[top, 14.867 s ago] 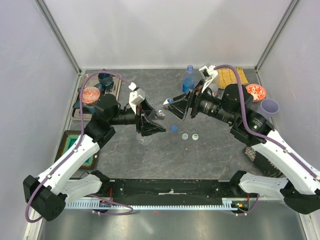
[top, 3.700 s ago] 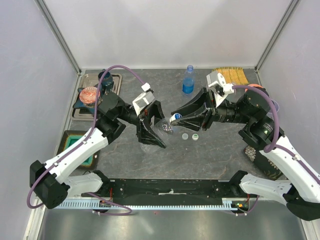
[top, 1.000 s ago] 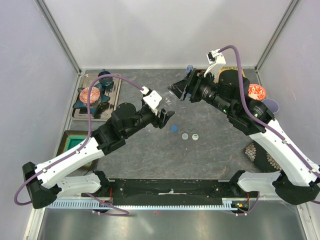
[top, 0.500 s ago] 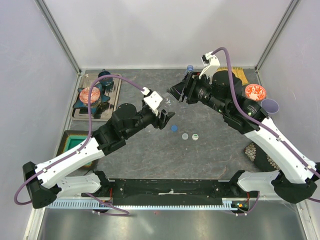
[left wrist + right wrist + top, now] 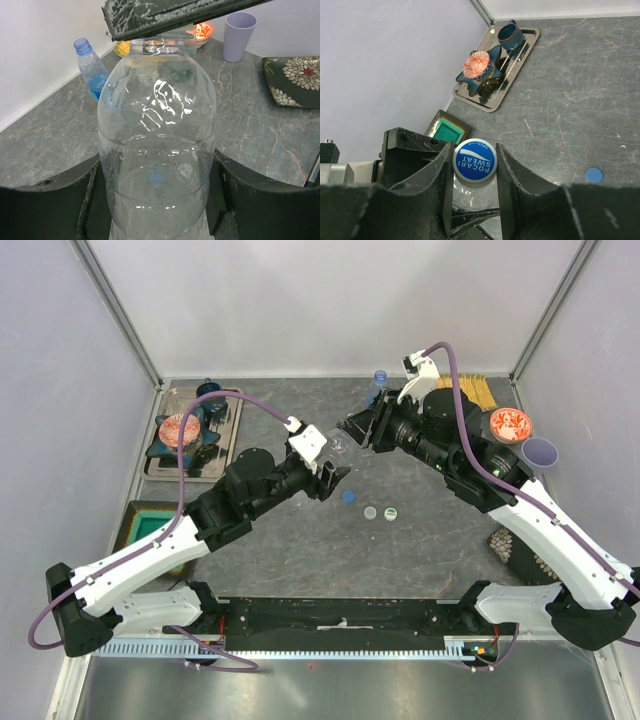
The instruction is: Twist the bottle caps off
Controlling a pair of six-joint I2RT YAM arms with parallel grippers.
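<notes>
Right wrist: right tool clamps blue cap; left tool grips clear bottle mid-table, walls distant.

My left pincer clamps the plain clear bottle; my right pincer pinches its blue Pocari Sweat cap. The blue-labelled bottle stands uncapped by the wall.

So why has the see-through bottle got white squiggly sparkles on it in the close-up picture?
Left wrist view: light glints off the clear bottle and makes bright white streaks. Right wrist view: no glare, and the writing on the blue cap looks sharp. Top view: the bottle is only a faint shine.
</notes>
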